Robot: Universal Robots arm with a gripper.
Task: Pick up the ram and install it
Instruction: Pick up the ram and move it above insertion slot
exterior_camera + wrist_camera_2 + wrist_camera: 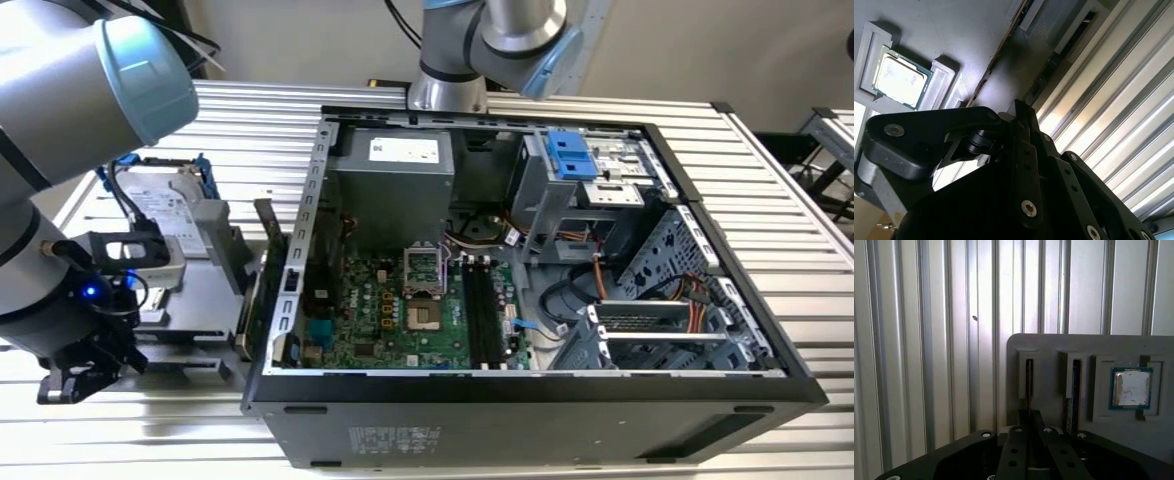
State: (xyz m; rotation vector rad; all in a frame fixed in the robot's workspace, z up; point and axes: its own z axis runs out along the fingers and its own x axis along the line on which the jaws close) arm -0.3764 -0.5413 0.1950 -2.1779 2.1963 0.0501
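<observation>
1. Ram (pixel 1029 382) stands on its thin edge in a narrow slot of the grey holder (pixel 1054 347), which sits at the exterior view's left, beside the computer case (pixel 534 400).
2. Low in that view's left corner, the gripper (pixel 78 378) is close by the holder. In the first wrist view it lines up with the ram's slot. Its fingers are together.
3. I judge a good pick needs a square, centred hold on the flat faces, clear of the second stick (pixel 1073 395) and the processor chip (pixel 1131 387).

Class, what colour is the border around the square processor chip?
Green, framing a silver top; the processor chip shows best in the first wrist view.
</observation>
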